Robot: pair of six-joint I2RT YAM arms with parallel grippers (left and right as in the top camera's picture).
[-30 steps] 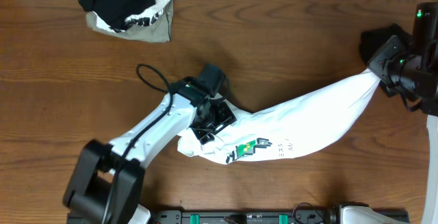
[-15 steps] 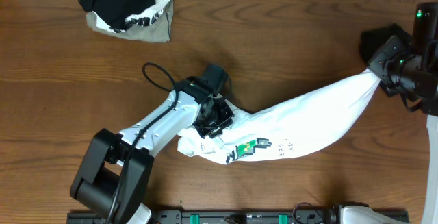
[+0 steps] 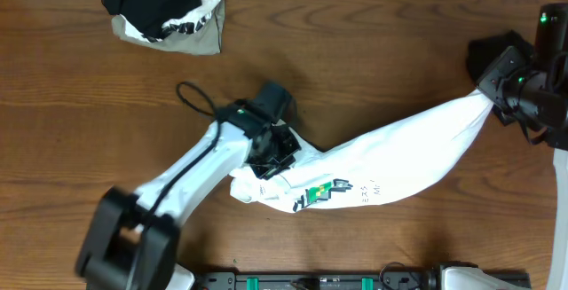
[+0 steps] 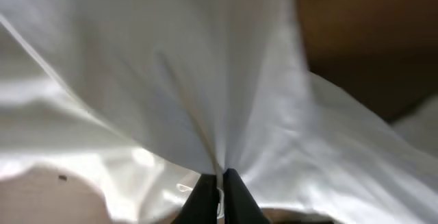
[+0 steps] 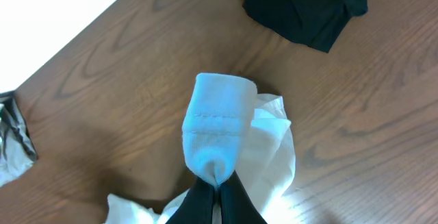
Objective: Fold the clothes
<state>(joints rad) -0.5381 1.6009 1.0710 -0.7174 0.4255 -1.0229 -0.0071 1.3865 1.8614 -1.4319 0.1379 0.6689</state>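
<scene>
A white T-shirt (image 3: 399,152) with a green-and-dark mark lies stretched in a long band across the wooden table (image 3: 355,50). My left gripper (image 3: 277,159) is shut on the shirt's bunched left end; in the left wrist view the white fabric (image 4: 205,80) fans out from a pinched fold between the dark fingertips (image 4: 236,196). My right gripper (image 3: 490,95) is shut on the shirt's right end, and the right wrist view shows a rolled white hem (image 5: 219,131) rising from the closed fingers (image 5: 233,200).
A heap of black, white-printed and khaki clothes (image 3: 164,11) sits at the far left of the table. A black garment (image 5: 308,8) lies beyond the right gripper, also seen by the right arm (image 3: 497,50). The left arm (image 3: 191,184) crosses the near left.
The left gripper has shut on the shirt's left end. The left arm's elbow has shifted. The right gripper and the shirt's right end have held still.
</scene>
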